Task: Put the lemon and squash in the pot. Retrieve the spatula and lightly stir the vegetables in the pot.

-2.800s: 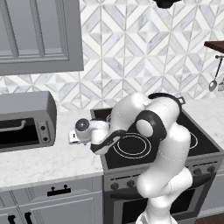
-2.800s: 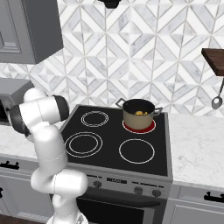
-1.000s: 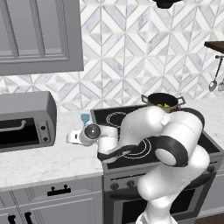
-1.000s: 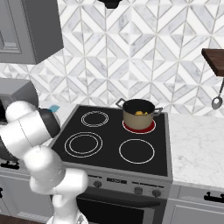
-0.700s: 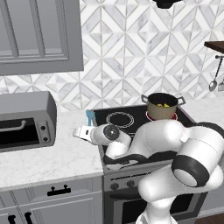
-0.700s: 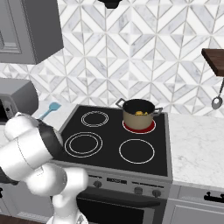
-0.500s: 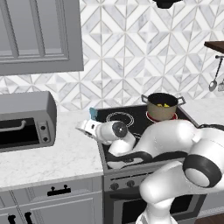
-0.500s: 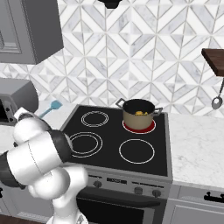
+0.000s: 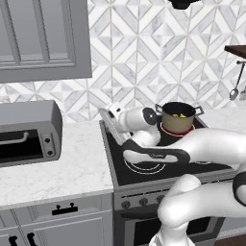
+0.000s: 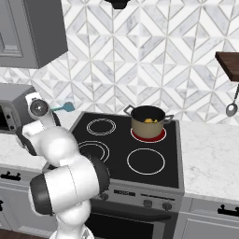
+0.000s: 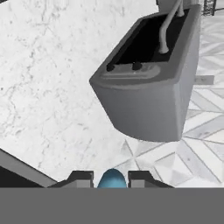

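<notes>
Two of the task's steps appear complete: yellow and orange pieces, taken as the lemon [image 10: 151,120] and the squash [image 10: 146,121], lie inside the pot [image 10: 148,121], which sits on the glowing rear right burner [image 10: 148,135] at centre frame of the right base view. In the left base view only a yellow patch shows within the pot [image 9: 178,116], right of centre.

Retrieval of the spatula [image 11: 112,179] looks done as well. In the hand view its light-blue end sits between the two finger tips at the bottom edge, so the gripper [image 11: 111,180] is judged clamped on it. In the right base view the blue head [image 10: 66,107] projects at mid left, above the stove's left edge and well apart from the pot.

In the hand view the camera faces the toaster oven [image 11: 151,83] and the marble counter [image 11: 48,78].

Remaining, by judgement: carry the spatula across the cooktop [image 10: 126,149] to the pot, lower its head inside, and stir lightly. No stirring contact is evident yet.
</notes>
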### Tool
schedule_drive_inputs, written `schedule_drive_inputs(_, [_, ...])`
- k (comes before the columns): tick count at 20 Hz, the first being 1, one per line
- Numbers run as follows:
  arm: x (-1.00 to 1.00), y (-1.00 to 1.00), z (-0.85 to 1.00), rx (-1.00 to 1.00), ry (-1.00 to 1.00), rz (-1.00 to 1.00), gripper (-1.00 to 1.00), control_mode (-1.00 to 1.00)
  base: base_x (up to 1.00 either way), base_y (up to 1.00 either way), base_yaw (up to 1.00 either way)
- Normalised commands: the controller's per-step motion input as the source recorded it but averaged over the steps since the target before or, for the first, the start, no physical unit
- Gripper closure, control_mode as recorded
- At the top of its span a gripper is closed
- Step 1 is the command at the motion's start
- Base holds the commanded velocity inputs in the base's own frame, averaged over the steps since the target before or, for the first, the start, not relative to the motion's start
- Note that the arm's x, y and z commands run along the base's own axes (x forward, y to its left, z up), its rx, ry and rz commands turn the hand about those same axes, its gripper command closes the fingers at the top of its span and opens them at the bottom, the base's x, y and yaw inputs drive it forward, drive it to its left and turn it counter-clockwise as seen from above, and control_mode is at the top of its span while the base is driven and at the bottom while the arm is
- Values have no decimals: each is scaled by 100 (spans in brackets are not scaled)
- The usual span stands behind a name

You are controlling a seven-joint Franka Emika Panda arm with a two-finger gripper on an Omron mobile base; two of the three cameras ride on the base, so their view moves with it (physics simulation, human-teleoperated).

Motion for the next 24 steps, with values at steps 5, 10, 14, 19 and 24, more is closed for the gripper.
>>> schedule_drive_inputs(5, [5, -77, 100, 40, 39, -39, 100, -100, 0, 0, 0])
schedule_drive_inputs(10, [23, -84, 93, 33, 24, -34, 100, -100, 0, 0, 0])
schedule_drive_inputs(14, [50, -89, 38, 13, 1, -29, 100, -100, 0, 0, 0])
schedule_drive_inputs(19, [49, -87, 2, 10, 0, -25, 100, -100, 0, 0, 0])
schedule_drive_inputs(24, [41, -80, -6, 18, 0, -17, 100, -100, 0, 0, 0])
